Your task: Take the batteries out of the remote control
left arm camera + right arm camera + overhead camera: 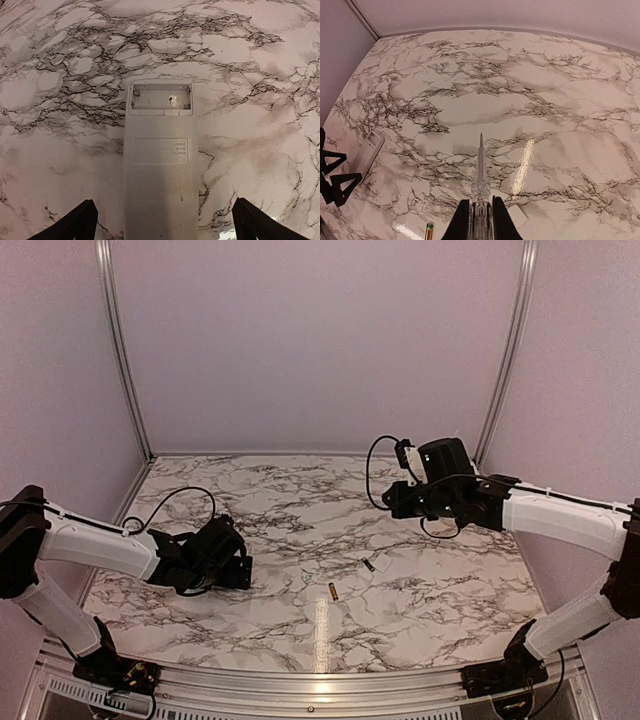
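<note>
Left wrist: remote control (160,175) seemingly empty; right tool (480,206) grips clear pick (480,160).

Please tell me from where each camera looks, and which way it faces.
Top view: high behind the bases, facing down on the table; left arm and right arm show.
Left wrist: close above the remote, facing down; the left gripper shows, open.
Right wrist: raised, facing down across the table; the right gripper shows, shut on a clear pointed tool.
Shared: both wrist views show the remote.

No legible text anywhere, not even on the remote control (160,195)
</note>
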Motion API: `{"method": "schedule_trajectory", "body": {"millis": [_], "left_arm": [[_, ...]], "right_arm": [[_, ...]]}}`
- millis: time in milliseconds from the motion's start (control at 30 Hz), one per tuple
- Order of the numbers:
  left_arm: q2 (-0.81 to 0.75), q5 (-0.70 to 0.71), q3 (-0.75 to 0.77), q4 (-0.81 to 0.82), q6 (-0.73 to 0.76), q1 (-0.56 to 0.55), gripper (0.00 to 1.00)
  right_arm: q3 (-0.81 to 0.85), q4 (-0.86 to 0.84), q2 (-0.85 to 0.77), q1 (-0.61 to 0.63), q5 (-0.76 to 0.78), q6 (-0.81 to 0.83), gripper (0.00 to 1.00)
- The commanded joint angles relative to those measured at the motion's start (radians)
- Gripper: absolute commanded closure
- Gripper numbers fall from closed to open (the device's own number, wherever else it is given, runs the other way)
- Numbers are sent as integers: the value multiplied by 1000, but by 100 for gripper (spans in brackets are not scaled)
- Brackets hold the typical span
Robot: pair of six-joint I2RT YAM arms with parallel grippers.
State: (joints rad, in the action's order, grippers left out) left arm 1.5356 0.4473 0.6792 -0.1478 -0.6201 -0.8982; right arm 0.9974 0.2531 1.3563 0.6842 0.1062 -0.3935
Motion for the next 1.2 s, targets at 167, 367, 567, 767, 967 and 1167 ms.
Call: {"method": "schedule_trajectory", "body": {"millis": [167, 367, 567, 767, 967, 1167], "left_arm": [[-193, 90, 96, -122, 51, 3, 1], [-280, 105, 119, -171, 62, 3, 1], [-344, 109, 120, -197, 52, 3, 1], [-364, 115, 119, -209, 45, 2, 1], [-346, 116, 130, -203, 57, 3, 1], [-312, 109, 151, -186, 80, 4, 1]], "right_arm": [[-4, -232, 167, -213, -363, -54, 100], [92, -370, 425, -353, -858, -169, 100], [237, -257, 610, -354, -1044, -126, 100], [310, -155, 696, -354, -1067, -112, 100], [345, -32, 721, -354, -921, -100, 91], [368, 65, 738, -354, -818, -76, 87]]}}
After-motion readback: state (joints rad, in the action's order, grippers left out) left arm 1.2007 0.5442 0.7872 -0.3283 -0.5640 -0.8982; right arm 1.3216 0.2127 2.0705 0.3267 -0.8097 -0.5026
